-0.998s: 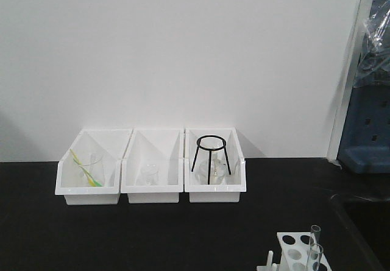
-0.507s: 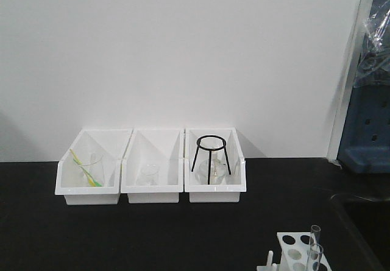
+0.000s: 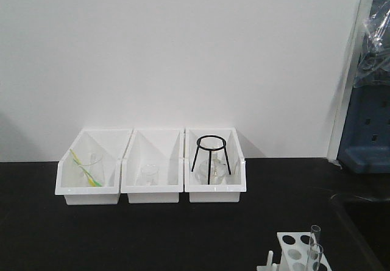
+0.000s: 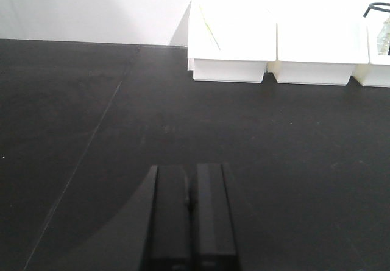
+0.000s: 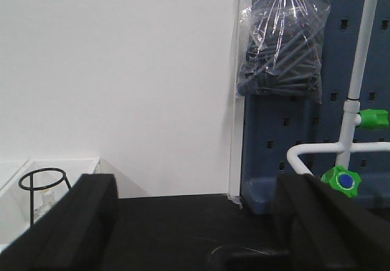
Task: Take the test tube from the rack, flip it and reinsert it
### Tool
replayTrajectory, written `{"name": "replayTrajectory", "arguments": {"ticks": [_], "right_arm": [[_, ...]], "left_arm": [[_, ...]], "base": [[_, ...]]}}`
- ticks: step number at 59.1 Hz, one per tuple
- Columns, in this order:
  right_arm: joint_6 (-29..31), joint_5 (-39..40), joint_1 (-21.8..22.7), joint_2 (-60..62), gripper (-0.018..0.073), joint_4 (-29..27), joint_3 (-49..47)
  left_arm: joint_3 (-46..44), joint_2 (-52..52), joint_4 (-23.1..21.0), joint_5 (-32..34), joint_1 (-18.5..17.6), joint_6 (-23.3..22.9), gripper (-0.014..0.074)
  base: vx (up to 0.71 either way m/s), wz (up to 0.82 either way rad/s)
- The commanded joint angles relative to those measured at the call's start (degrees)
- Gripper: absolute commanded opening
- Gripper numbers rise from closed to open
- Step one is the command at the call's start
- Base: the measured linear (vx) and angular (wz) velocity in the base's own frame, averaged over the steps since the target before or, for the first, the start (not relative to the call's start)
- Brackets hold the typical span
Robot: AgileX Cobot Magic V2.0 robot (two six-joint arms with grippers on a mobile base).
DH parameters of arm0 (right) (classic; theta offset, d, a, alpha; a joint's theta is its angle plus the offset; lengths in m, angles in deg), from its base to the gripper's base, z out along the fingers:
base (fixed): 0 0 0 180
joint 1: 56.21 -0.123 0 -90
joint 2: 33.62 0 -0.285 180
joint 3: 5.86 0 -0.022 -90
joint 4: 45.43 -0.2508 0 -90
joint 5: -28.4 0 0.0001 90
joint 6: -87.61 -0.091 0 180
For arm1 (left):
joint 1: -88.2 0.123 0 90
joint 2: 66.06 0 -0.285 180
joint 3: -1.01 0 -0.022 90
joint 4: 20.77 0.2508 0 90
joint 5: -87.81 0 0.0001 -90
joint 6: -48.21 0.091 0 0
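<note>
Left jaws closed, empty, right jaws wide, empty, test tube (image 3: 314, 237) in rack (image 3: 295, 245) at bottom edge

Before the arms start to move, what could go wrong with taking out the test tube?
1. The test tube is clear and thin, and the rack is cut off at the front view's bottom edge; neither wrist view shows them, so aiming may be poor.
2. A second clear tube seems to stand close beside it; the open right gripper might knock it.

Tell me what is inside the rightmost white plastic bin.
A black wire tripod ring stand with clear glassware among its legs. The white plastic bin hides its own floor behind its front wall.
</note>
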Motion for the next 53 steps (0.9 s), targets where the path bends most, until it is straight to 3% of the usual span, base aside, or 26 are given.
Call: {"name": "replayTrajectory", "arguments": {"ticks": [1,9,16,29,53], "right_arm": [[-3.3,5.7,0.4,0.2,0.068,0.5,-2.1],[-6.2,9.3,-0.9,-1.7,0.0662,2.9,2.2],[-6.8,17.1,-6.9,-4.2,0.0618,7.3,9.9],[-8.1,41.0,-16.9,-9.9,0.0569,9.3,23.9],[-8.0,59.5,-17.4,-27.9,0.0568,11.3,24.7]], "left_arm": [[0.1,0.6,-0.3,4.9,-0.2,0.0,-0.0006],[0.1,0.6,-0.3,4.9,-0.2,0.0,-0.0006],[0.1,0.6,-0.3,4.9,-0.2,0.0,-0.0006],[0.1,0.6,-0.3,4.9,-0.2,0.0,-0.0006],[0.1,0.6,-0.3,4.9,-0.2,0.0,-0.0006]], "base": [[0.0,0.0],[0.0,0.0],[0.0,0.0],[0.0,0.0],[0.0,0.0]]}}
